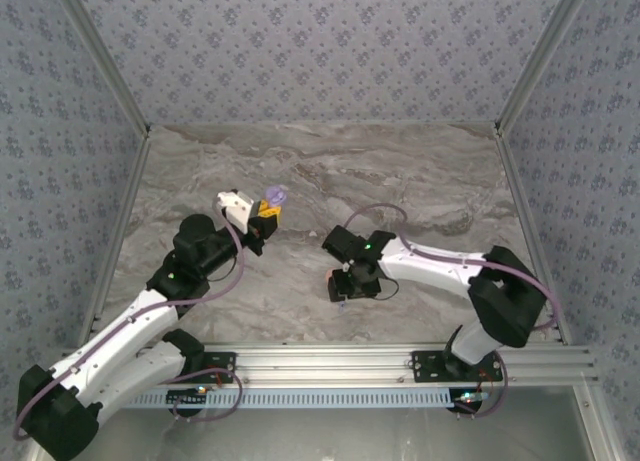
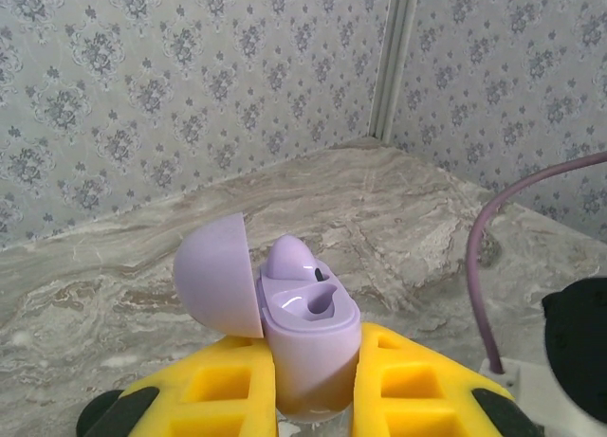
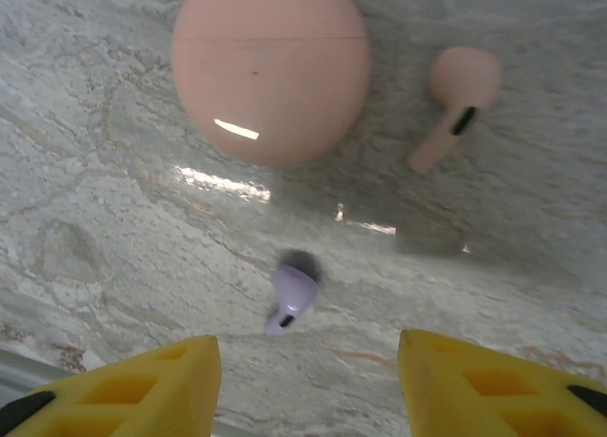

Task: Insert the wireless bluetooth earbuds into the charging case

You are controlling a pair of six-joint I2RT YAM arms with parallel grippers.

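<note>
My left gripper point(image 2: 313, 366) is shut on a lilac charging case point(image 2: 311, 347) and holds it upright above the table. The case's round lid point(image 2: 216, 276) is swung open to the left. One lilac earbud point(image 2: 289, 257) sits in the far socket, and the near socket point(image 2: 321, 306) is bare. In the top view this case point(image 1: 275, 195) sits at the tip of the left gripper point(image 1: 264, 219). A second lilac earbud point(image 3: 292, 300) lies on the marble just ahead of my right gripper point(image 3: 308, 350), whose yellow fingers point(image 3: 171, 375) stand apart on either side with nothing between them.
A closed pink round case point(image 3: 270, 67) lies beyond the lilac earbud, with a pink stemmed earbud point(image 3: 457, 103) to its right. The right gripper point(image 1: 342, 286) hangs low near the table's front middle. Patterned walls enclose the marble table point(image 1: 420, 181); a metal rail point(image 1: 400, 361) runs along the front.
</note>
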